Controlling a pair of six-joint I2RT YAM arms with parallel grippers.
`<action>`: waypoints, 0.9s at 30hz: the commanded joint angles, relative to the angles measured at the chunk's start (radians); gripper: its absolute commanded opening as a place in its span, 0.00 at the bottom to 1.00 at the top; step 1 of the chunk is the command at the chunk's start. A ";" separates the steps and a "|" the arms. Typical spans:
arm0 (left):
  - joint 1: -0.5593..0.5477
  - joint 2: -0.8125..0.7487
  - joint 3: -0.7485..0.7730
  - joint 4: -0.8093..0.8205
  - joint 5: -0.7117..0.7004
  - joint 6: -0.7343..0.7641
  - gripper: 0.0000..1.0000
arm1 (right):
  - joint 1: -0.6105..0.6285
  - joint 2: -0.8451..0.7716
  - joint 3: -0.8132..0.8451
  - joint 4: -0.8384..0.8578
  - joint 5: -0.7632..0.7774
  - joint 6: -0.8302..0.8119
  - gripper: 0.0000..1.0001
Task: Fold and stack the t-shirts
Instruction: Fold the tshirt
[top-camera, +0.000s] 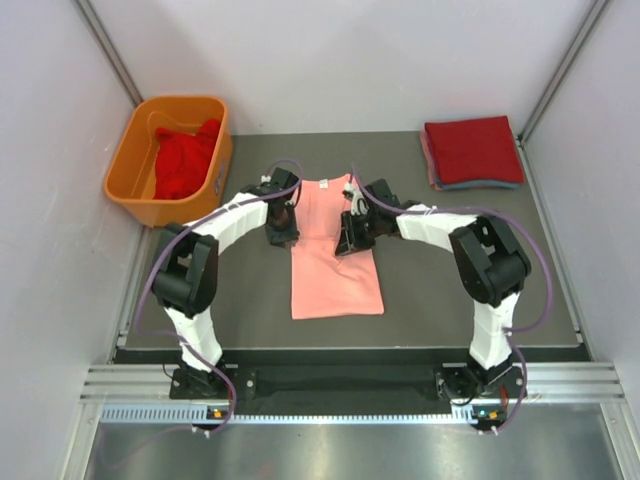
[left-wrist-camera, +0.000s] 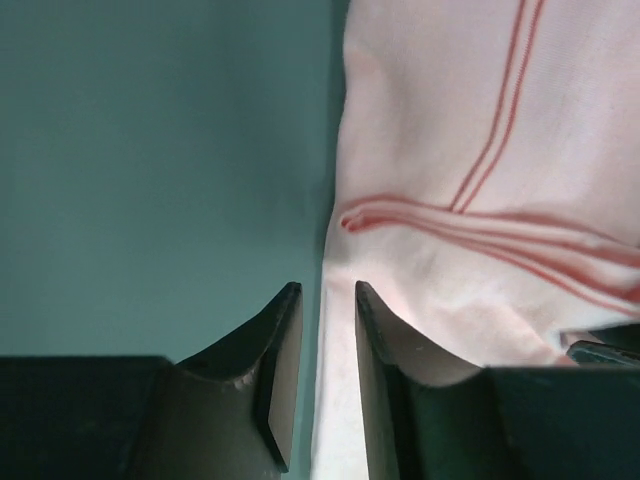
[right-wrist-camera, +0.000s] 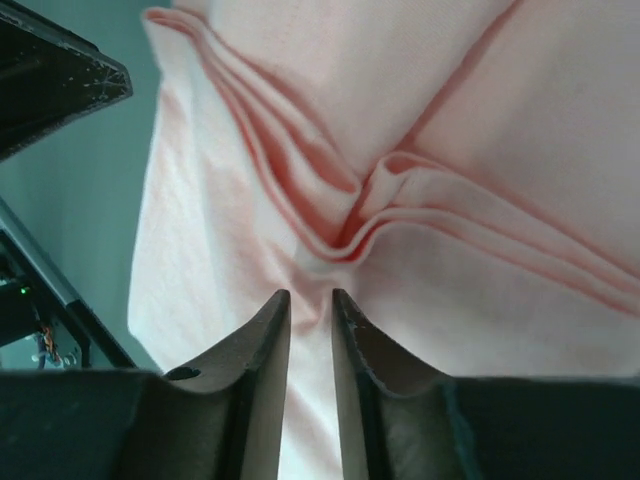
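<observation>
A salmon-pink t-shirt lies on the dark table as a long narrow rectangle, its sides folded in. My left gripper sits at its upper left edge. In the left wrist view the jaws stand slightly apart, straddling that edge of the shirt, with bare table showing beside it. My right gripper is over the middle of the shirt. Its jaws stand narrowly apart over puckered pink cloth. A red t-shirt tops a folded stack at the back right.
An orange tub at the back left holds a crumpled red shirt. The table sits between light walls, with a metal rail along the near edge by the arm bases.
</observation>
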 joint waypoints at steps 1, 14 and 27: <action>0.003 -0.142 0.055 -0.100 -0.047 0.050 0.35 | 0.000 -0.162 0.023 -0.064 0.061 0.001 0.25; -0.115 -0.598 -0.539 0.070 0.203 -0.094 0.42 | -0.002 -0.550 -0.413 -0.204 0.282 0.173 0.50; -0.218 -0.594 -0.737 0.220 0.201 -0.238 0.44 | -0.003 -0.629 -0.658 -0.054 0.201 0.234 0.45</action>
